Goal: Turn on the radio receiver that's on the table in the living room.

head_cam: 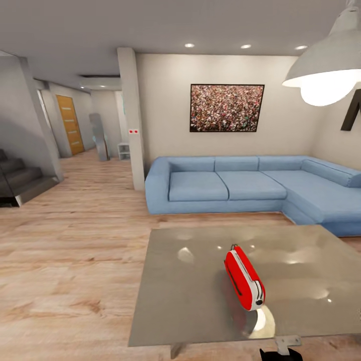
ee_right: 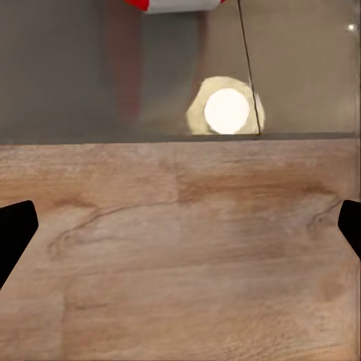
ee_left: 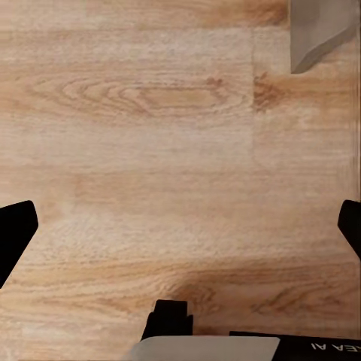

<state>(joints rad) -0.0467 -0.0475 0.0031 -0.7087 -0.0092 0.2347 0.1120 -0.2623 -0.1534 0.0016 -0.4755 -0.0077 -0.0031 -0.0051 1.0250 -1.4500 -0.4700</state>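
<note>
The red radio receiver (head_cam: 244, 278) stands on the glossy grey table (head_cam: 190, 301), near its front edge, one end turned toward me. Its red and white underside edge (ee_right: 174, 5) shows in the right wrist view, beyond the table's rim. My right gripper (ee_right: 180, 233) hangs open over the wood floor just short of that rim, with black fingertips (ee_right: 15, 233) wide apart and nothing between them. My left gripper (ee_left: 180, 235) is open too, above bare floor, with a table corner (ee_left: 316, 30) off to one side.
A blue L-shaped sofa (head_cam: 240, 185) runs behind and to the right of the table, under a framed crowd picture (head_cam: 226, 108). A white pendant lamp (head_cam: 328, 65) hangs at upper right. Left of the table lies open wood floor (head_cam: 75, 260), then stairs (head_cam: 20, 180) and a pillar (head_cam: 131, 115).
</note>
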